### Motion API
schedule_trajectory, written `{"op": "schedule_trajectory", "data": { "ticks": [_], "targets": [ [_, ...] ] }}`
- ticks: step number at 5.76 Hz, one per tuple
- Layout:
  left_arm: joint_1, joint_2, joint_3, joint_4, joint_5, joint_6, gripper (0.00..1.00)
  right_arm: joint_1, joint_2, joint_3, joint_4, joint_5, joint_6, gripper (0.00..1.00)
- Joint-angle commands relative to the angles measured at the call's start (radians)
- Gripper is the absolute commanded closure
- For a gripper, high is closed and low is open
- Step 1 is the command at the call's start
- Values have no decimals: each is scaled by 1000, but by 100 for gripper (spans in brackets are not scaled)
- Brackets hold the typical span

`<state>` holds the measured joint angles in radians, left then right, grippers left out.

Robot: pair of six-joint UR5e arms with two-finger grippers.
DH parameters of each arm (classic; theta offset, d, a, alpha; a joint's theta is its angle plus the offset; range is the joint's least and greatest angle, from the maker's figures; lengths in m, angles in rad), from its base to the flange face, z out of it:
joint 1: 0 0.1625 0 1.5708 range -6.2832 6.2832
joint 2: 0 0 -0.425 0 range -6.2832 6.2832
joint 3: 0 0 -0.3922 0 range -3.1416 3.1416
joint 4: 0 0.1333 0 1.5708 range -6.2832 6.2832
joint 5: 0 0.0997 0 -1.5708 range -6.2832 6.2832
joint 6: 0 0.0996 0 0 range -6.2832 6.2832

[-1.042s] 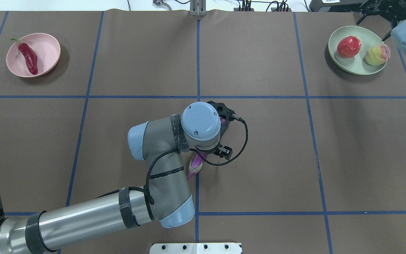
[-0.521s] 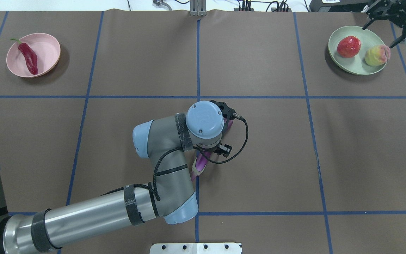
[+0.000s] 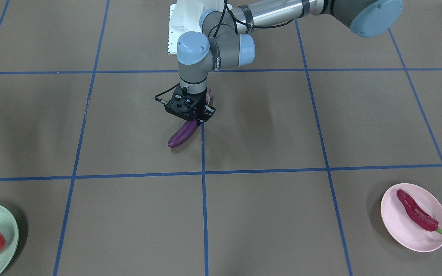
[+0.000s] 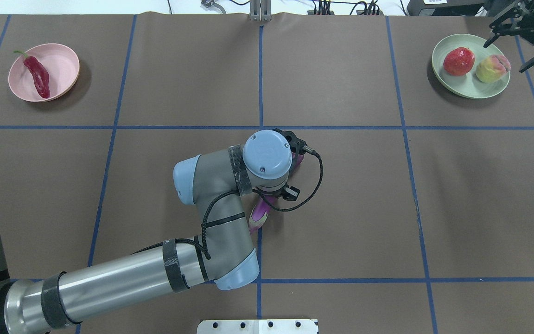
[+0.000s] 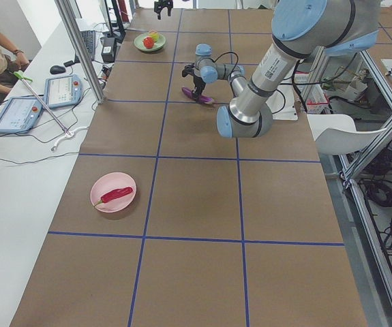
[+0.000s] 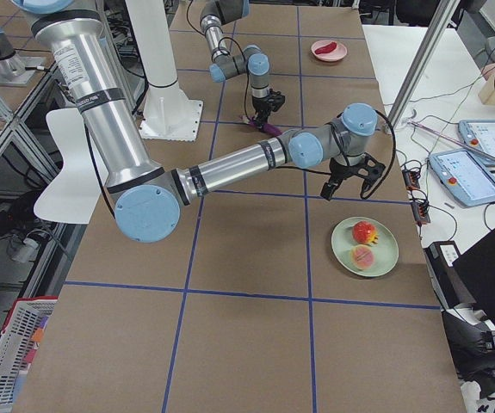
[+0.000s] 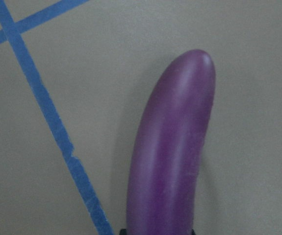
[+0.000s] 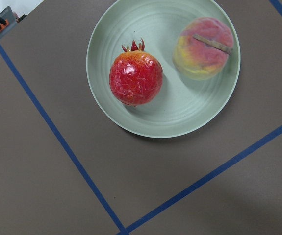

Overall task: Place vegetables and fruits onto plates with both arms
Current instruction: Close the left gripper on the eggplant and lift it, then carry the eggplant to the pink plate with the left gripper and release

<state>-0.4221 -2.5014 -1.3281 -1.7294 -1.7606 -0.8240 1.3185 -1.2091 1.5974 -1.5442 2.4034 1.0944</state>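
Observation:
My left gripper [image 3: 195, 120] is at the table's middle, shut on the purple eggplant [image 3: 182, 134], which lies low over the table; the eggplant also fills the left wrist view [image 7: 175, 147]. In the overhead view the wrist hides most of it, and its pale cap [image 4: 258, 214] sticks out. The red chili [image 4: 37, 76] lies in the pink plate [image 4: 63, 60] at the far left. The pomegranate [image 4: 458, 61] and the peach [image 4: 492, 68] sit in the mint green plate [image 4: 461, 86] at the far right. My right gripper [image 4: 503, 58] is open and empty above that plate's far right rim.
Blue tape lines [image 4: 261, 83] divide the brown table cover into squares. The white pedestal base [image 4: 257, 326] stands at the near middle edge. My left arm's long forearm [image 4: 109, 283] stretches over the near left of the table. Tablets [image 6: 458, 176] lie beyond the table's far edge.
The right gripper has risen a little; the peach has settled further into the green plate. The left wrist has shifted a little over the eggplant.

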Motion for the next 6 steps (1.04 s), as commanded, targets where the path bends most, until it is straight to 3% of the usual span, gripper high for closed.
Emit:
{"op": "schedule_trajectory", "data": {
  "ticks": [1,2,3,4,5,6],
  "targets": [
    [-143,12,-60,54,-61,-10,100,-1,-113,166,1,11,-68,0],
    [-278,41,-77,118,-194,-41,100,-1,-144,202,1,13,-123,0],
    [-388,191,-150,116,-285,-73,100,1,-182,229,1,11,-201,0],
    [-470,317,-198,91,-296,-57,100,1,-207,245,3,10,-226,0],
    [-557,343,-121,90,-298,-37,100,2,-208,251,3,8,-234,0],
    [-652,343,-2,90,-363,-37,100,2,-213,260,3,8,-234,0]
  ]
}}
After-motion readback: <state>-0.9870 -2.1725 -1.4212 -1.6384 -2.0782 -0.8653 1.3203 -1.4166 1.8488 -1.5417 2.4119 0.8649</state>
